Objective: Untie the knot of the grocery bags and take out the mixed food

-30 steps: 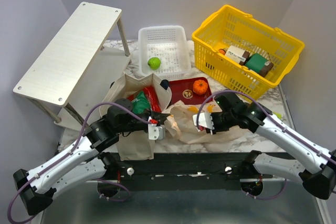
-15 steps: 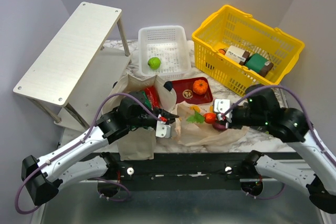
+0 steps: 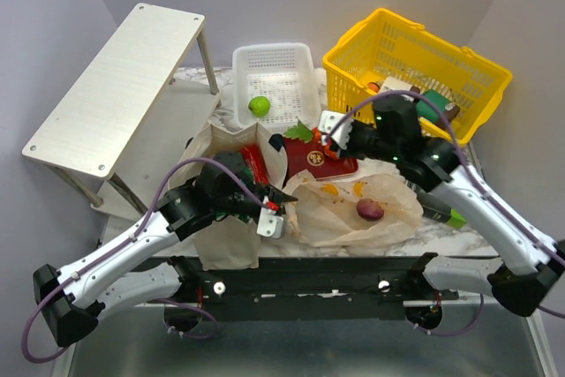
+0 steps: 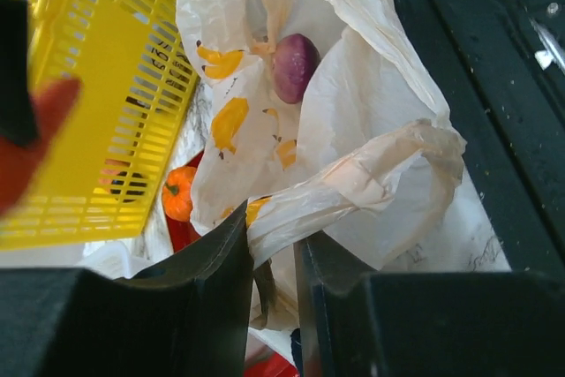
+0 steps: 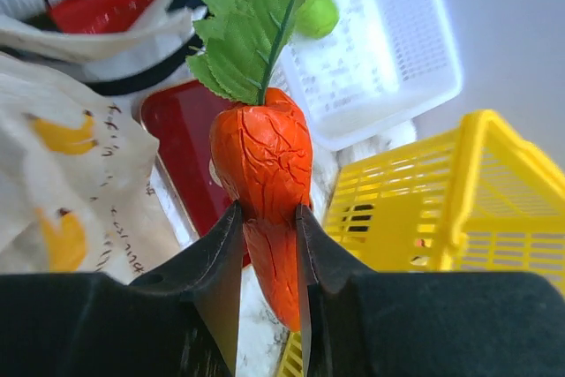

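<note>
Nearest, the left hand [image 4: 274, 240] has a twisted strip of the thin, translucent peach-cream plastic bag printed with orange fruit [image 4: 371, 86] between its narrowly parted fingers; whether they pinch it I cannot tell. The bag lies crumpled and spread on the marbled bench [image 3: 397, 243], a round purple onion [image 4: 294, 66] among its folds. Farther back, the right hand [image 5: 269, 214] grips an orange carrot with green leaves [image 5: 262, 152] above a red tray [image 5: 181, 125].
</note>
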{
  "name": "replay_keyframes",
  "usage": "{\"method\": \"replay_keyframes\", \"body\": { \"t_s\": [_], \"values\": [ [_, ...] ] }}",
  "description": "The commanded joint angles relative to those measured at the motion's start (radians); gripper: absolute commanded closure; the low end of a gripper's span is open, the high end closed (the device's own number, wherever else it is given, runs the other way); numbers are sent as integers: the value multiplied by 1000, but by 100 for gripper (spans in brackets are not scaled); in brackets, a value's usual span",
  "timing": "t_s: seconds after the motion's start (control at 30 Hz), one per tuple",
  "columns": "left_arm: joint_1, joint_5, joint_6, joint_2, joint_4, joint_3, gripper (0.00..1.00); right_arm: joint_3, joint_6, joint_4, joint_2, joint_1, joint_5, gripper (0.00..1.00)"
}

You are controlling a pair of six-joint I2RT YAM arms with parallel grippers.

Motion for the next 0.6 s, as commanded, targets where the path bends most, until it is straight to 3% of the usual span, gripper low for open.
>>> {"method": "replay_keyframes", "body": {
  "t_s": [0.0, 0.17, 0.33, 0.43, 0.47, 0.57],
  "values": [
    [4, -16, 167, -68, -138, -23, 65, -166, -51, 165, 108, -14, 12, 100],
    [17, -50, 152, -144, -138, -96, 60, -386, 27, 35, -16, -5, -153, 100],
    [71, -7, 141, -188, -77, -147, 54, -388, 102, -75, -134, 32, -163, 100],
    [73, -7, 114, -172, -18, -164, 53, -307, -26, -42, -55, 24, -23, 100],
    [73, -1, 105, -168, -5, -170, 53, -291, -136, -31, -27, 20, 4, 100],
    [74, 10, 71, -148, 40, -175, 53, -257, -282, 41, 67, -25, 8, 100]
  ]
}}
